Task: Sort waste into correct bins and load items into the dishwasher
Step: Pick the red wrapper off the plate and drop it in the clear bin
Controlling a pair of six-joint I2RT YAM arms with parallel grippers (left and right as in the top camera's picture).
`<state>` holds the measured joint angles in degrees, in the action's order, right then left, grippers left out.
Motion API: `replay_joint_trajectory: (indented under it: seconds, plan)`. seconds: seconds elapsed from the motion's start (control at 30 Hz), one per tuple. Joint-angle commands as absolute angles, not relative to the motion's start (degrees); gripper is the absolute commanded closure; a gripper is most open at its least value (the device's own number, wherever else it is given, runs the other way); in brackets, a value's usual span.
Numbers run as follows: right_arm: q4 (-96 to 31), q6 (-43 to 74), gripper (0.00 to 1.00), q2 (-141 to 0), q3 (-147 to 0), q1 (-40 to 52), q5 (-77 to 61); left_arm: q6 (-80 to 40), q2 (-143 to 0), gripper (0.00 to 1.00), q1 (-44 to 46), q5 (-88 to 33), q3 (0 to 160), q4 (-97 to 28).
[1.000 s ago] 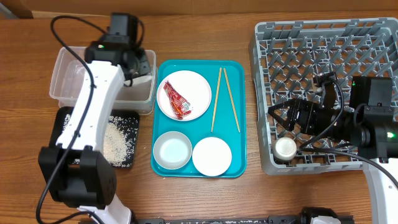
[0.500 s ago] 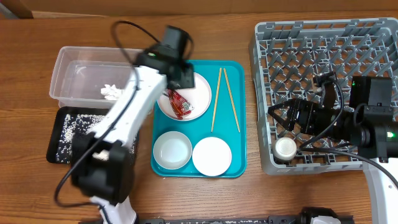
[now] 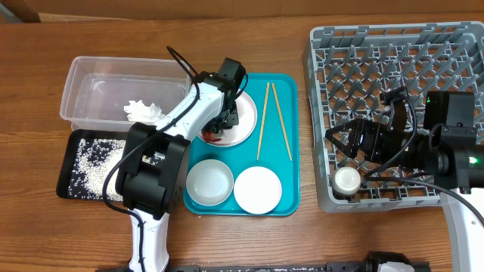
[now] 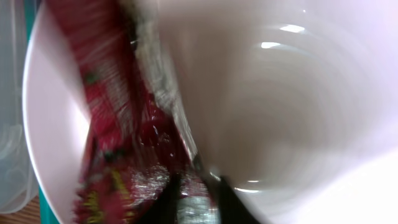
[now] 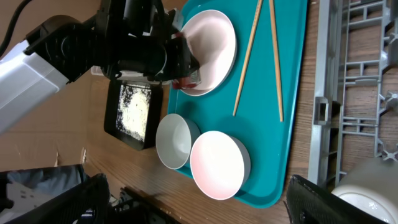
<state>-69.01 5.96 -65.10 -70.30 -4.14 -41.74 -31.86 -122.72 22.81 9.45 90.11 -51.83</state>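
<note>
On the teal tray (image 3: 289, 181), the left gripper (image 3: 227, 119) is down on the white plate (image 3: 251, 121) over the red wrapper (image 4: 106, 124); its dark fingertips (image 4: 168, 196) sit close together with the wrapper's foil edge between them, but blur hides whether they pinch it. Over the grey rack (image 3: 393, 60) the right gripper (image 3: 333, 143) hangs empty, fingers spread wide, near the small cup (image 3: 347, 179) in the rack. Tissue (image 3: 142, 112) lies in the clear tub (image 3: 83, 75)

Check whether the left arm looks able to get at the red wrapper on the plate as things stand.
Probably yes. The left gripper hangs right over the plate, close against the red wrapper, which lies uncovered with nothing between them. Whether it touches the wrapper cannot be told from the blurred wrist view.
</note>
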Motion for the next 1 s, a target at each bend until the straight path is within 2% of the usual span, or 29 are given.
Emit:
replay_joint_trajectory:
  seconds: [0.0, 0.3, 0.5, 0.83, 0.87, 0.9, 0.97]
  plan:
    - [-68.9, 5.54, 0.07, -65.06, -71.64, -4.14, -42.04, -32.69, -123.11, 0.96, 22.87, 7.9, 91.15, -52.38]
    - [-69.71, 5.54, 0.07, -65.06, -71.64, -4.14, -40.34, -28.05, -106.83, 0.96, 22.72, 8.29, 96.4, -55.59]
    - [-69.76, 5.56, 0.07, -65.06, -71.64, -4.14, -40.14, -25.56, -102.76, 0.96, 21.8, 11.29, 96.4, -56.58]
    - [-69.89, 5.54, 0.07, -65.06, -71.64, -4.14, -39.99, -25.58, -102.89, 0.95, 7.29, 13.45, 95.9, -57.14]
    - [-69.8, 5.54, 0.07, -65.06, -71.64, -4.14, -39.94, -24.84, -103.79, 0.83, 6.0, 12.51, 95.88, -56.95]
    - [-69.73, 5.54, 0.07, -65.06, -71.64, -4.14, -39.92, -23.0, -104.47, 0.65, 5.06, 10.24, 95.88, -56.84]
    - [-69.49, 5.54, 0.07, -65.06, -71.64, -4.14, -39.92, -17.28, -104.88, 0.53, 3.29, 3.25, 95.92, -57.98]
